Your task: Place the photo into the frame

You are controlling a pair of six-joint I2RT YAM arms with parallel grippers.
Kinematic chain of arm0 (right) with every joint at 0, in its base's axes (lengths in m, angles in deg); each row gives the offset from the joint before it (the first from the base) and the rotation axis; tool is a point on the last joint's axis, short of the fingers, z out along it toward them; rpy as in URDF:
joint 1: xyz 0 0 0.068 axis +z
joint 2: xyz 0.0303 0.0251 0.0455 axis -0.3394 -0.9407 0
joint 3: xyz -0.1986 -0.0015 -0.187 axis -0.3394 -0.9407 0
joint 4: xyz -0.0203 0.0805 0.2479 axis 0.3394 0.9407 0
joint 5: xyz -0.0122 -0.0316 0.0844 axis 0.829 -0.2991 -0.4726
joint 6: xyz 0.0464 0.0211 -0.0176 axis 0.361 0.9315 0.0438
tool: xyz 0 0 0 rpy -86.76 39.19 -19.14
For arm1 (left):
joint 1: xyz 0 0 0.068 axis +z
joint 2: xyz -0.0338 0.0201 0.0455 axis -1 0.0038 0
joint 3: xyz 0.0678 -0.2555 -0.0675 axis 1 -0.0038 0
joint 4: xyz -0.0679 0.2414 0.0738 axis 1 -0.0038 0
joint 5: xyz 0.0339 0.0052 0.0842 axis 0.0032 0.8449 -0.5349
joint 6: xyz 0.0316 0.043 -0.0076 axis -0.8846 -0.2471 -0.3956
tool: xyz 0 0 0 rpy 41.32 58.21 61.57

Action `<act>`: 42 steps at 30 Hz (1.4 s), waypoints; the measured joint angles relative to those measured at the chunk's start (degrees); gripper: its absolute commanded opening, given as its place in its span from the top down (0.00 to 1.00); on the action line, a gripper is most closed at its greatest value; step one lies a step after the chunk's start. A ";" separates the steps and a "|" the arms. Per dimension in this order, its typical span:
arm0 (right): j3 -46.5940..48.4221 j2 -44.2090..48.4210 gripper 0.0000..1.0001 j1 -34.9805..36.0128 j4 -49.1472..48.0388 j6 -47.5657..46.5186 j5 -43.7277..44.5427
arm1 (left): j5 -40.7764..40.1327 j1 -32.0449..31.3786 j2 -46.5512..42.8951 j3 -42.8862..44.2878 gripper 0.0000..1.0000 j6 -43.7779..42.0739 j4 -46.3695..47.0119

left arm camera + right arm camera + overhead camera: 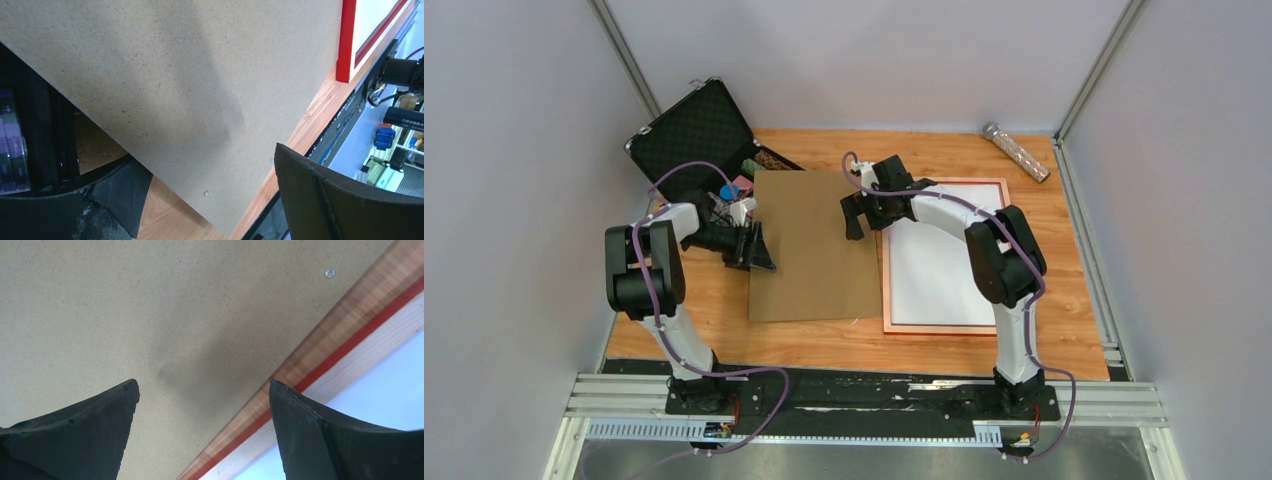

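Observation:
The frame point(945, 328) lies flat at the right of the table, its pinkish-copper face up. A white sheet point(939, 265) fills it; this looks like the photo's plain back, and no printed side shows. My right gripper point(864, 215) is open and empty above the gap between the frame's left edge and the brown backing board point(809, 250). In the right wrist view the frame's red edge point(345, 347) runs between my open right gripper point(202, 385). My left gripper point(754, 250) is open at the board's left edge. Its jaws straddle that edge point(210, 165) and one fingertip is hidden under it.
An open black foam-lined case point(689, 130) with small items stands at the back left, close behind my left arm. A silver cylinder point(1016, 150) lies at the back right. Walls close in both sides and the back. The frame's red corner point(345, 50) shows in the left wrist view.

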 measured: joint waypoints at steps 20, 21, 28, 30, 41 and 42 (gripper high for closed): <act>1.79 -2.80 0.00 0.83 0.20 1.75 -0.22 | 1.99 0.22 -1.73 -0.85 0.21 -1.92 0.70; 1.79 -2.80 0.00 0.83 0.20 1.84 -0.22 | 2.21 0.22 -2.27 -0.85 0.23 -2.23 0.44; 1.79 -2.80 0.00 0.81 0.20 2.16 -0.20 | 3.87 0.22 -6.67 -0.13 0.41 -3.54 -2.21; 1.79 -2.80 0.00 0.81 0.26 2.54 -0.37 | 4.46 0.22 -7.23 0.33 0.47 -3.72 -2.93; 1.79 -2.19 0.00 0.46 0.68 4.48 -3.34 | 10.73 0.35 -7.74 5.99 0.94 -1.99 -10.54; 1.79 -1.95 0.00 0.48 0.74 4.61 -3.69 | 10.99 0.39 -7.74 6.64 0.98 -1.55 -11.52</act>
